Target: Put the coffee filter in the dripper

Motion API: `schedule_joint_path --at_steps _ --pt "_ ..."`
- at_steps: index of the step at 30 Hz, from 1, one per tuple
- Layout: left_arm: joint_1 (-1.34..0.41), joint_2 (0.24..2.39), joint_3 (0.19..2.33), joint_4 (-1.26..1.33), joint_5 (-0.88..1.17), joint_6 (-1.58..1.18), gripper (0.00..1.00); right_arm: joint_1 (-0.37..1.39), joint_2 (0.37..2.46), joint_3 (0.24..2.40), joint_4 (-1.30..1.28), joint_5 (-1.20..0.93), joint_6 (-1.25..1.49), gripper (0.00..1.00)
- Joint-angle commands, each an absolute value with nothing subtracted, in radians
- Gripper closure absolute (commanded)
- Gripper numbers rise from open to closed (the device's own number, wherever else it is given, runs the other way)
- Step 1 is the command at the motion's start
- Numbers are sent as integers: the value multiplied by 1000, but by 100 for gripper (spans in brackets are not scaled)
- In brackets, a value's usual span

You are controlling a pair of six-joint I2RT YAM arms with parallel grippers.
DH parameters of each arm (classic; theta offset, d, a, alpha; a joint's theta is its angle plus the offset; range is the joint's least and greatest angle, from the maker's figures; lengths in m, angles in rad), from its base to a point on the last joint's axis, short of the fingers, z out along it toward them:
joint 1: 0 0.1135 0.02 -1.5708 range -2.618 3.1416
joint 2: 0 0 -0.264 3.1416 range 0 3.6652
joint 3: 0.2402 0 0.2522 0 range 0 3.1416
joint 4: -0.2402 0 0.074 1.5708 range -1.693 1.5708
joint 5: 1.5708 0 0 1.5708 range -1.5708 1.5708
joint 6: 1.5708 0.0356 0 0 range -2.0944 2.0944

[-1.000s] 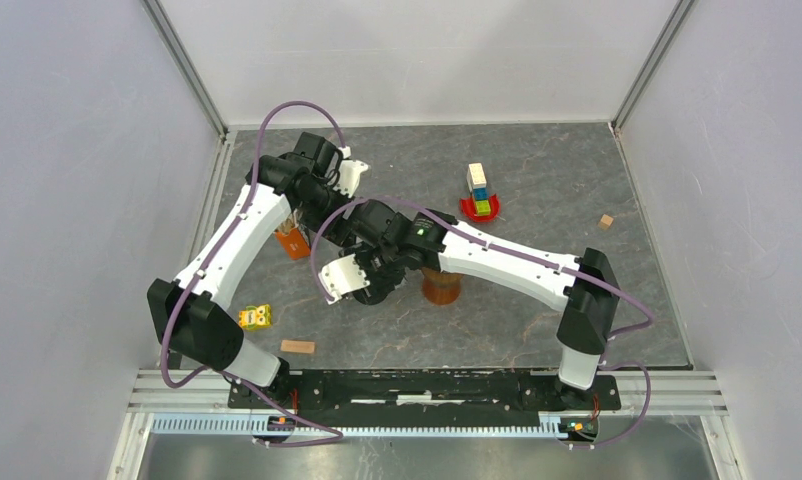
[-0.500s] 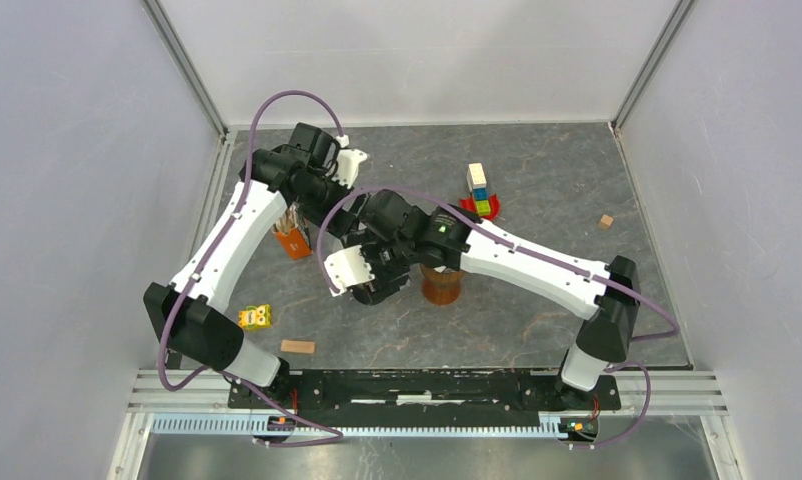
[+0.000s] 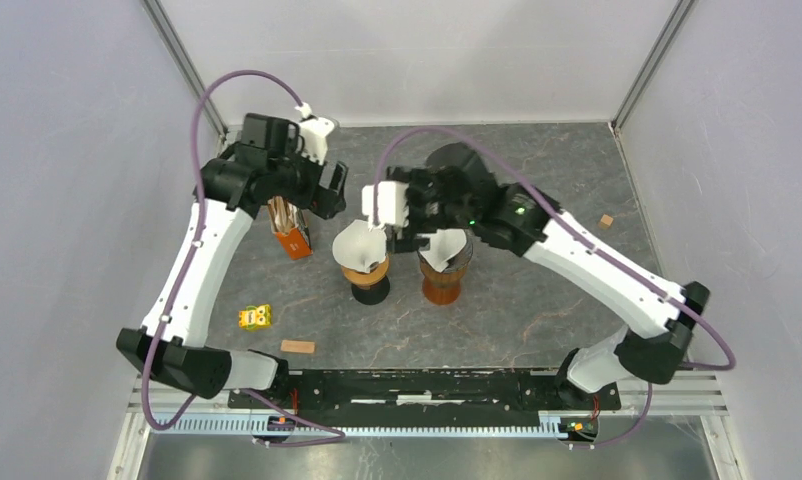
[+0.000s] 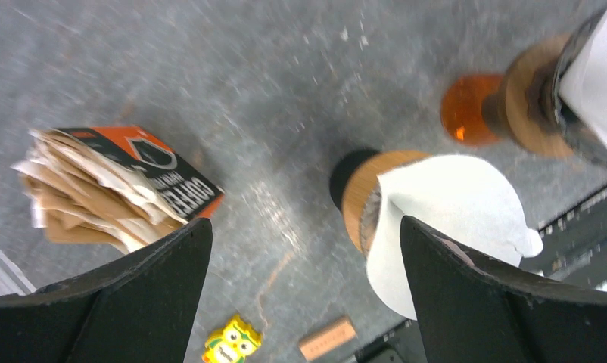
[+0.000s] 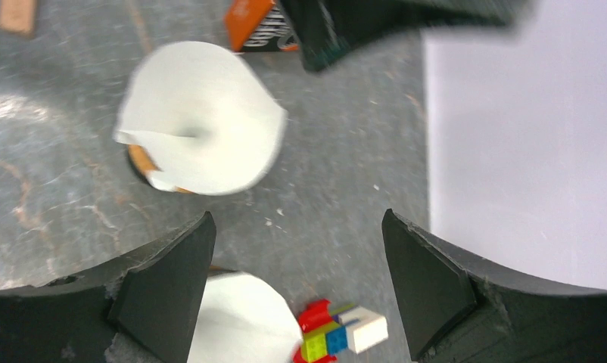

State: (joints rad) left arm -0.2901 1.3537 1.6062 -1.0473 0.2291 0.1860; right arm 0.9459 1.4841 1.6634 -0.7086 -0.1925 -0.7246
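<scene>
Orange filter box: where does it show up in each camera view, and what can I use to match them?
Top external: the orange filter box sits left of centre.
Left wrist: at the left side, with paper filters sticking out of it.
Right wrist: at the top edge, partly cut off.
Shared landmark: the white filter next to it shows in all three.
</scene>
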Motion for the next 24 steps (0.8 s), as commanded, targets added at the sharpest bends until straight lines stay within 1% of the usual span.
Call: schedule_joint_path --at_steps 1,6,8,10,14,16,17,24 --pt "-199 1284 1585 -818 310 68 0 831 1366 1604 -540 -134 -567 12" --pt "-152 1243 1526 -684 334 11 0 634 1281 1534 -449 -90 -439 10" --pt "-145 1223 1492 -643 326 11 0 535 1238 1476 -403 -60 -382 9" --pt "-138 1202 1454 -595 308 10 0 473 1189 1403 -356 -10 -359 7" --pt "-129 1139 1348 -468 267 -31 0 427 1102 1257 -256 127 -385 3" --pt "-127 1082 1278 -354 248 -54 0 408 1072 1217 -230 162 -394 2" --pt "-126 1063 1247 -314 246 -62 0 399 1058 1202 -223 167 -394 2" --pt "-123 1059 1249 -270 277 -74 0 335 963 1112 -159 101 -345 2"
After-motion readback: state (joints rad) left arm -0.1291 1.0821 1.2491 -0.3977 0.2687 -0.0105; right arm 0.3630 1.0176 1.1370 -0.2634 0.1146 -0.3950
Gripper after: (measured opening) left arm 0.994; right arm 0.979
